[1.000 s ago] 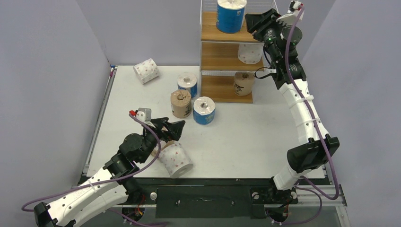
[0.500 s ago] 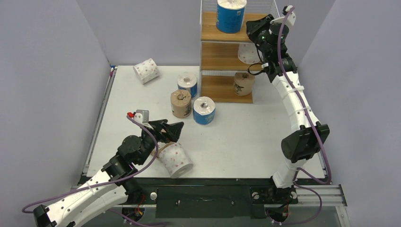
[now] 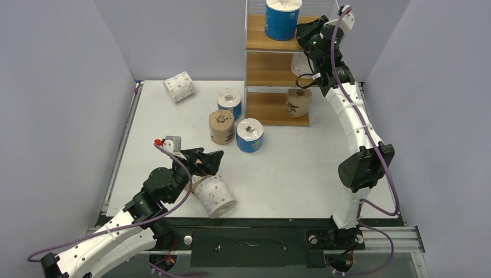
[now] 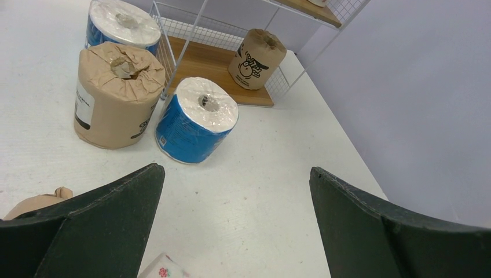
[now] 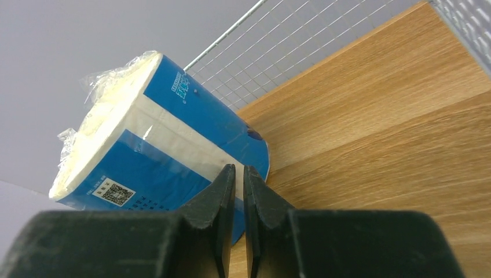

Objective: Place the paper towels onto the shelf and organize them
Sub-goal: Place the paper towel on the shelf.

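Note:
The shelf [image 3: 267, 68] stands at the table's far side. A blue roll [image 3: 283, 17] is upright on its top board, a pink-dotted white roll [image 3: 301, 66] on the middle one, a brown roll [image 3: 298, 102] on the bottom one. My right gripper [image 3: 305, 36] is shut and empty over the top board [image 5: 376, 127], its tips next to the blue roll [image 5: 168, 139]. My left gripper [image 3: 209, 159] hangs wide open just above a dotted roll [image 3: 214, 195] lying on its side. Through its jaws [image 4: 234, 174] I see a brown roll [image 4: 116, 95] and a blue roll [image 4: 197, 119].
Loose on the table are another blue roll [image 3: 229, 103] beside the shelf's left side and a dotted roll [image 3: 179, 87] on its side at the far left. The shelf's wire mesh [image 5: 301, 52] closes the back of the top tier.
My right gripper has shut and swung left over the top board toward the blue roll. My left gripper has shifted slightly and stays open.

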